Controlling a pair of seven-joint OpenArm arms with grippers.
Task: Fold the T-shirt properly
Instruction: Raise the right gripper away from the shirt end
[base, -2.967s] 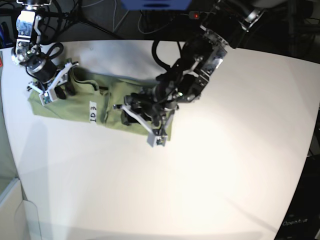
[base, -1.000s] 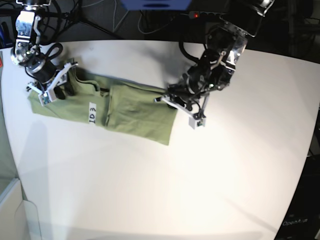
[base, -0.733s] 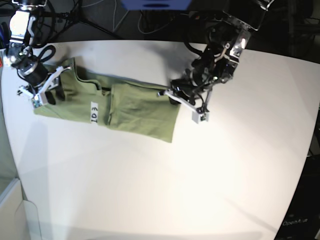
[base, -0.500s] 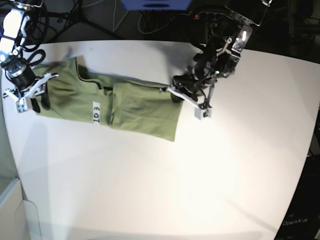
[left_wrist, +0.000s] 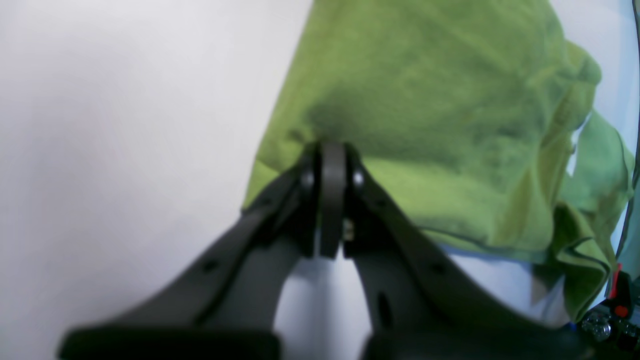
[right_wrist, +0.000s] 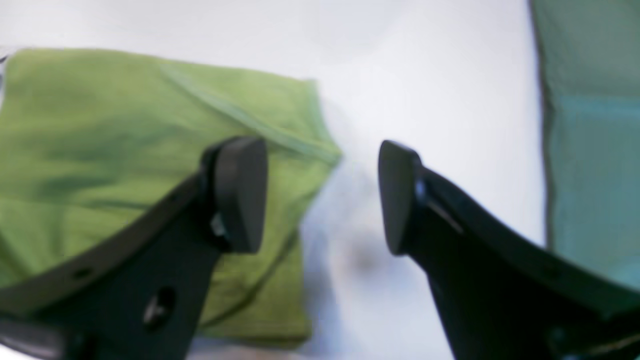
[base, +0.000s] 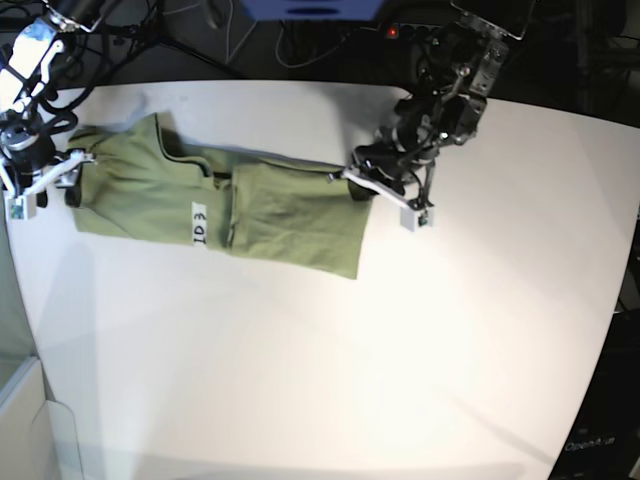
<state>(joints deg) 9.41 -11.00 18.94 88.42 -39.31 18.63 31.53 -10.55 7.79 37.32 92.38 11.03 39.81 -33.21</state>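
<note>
White table (base: 300, 380) bears the T-shirt (base: 270, 205) stretched left-right; left tool (left_wrist: 327, 150) pinches its edge, right tool (right_wrist: 320, 195) gapes

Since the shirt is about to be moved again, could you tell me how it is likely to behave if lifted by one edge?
The T-shirt will probably droop and trail, since it lies limp and creased on the table. It looks thin and light, so the left gripper, pinched shut on its edge, should probably carry it easily. Its folded layers may slide apart, as nothing pins them.

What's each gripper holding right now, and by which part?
Left gripper is shut on the T-shirt, pinching its edge near a corner. Right gripper is open, holding nothing.
</note>
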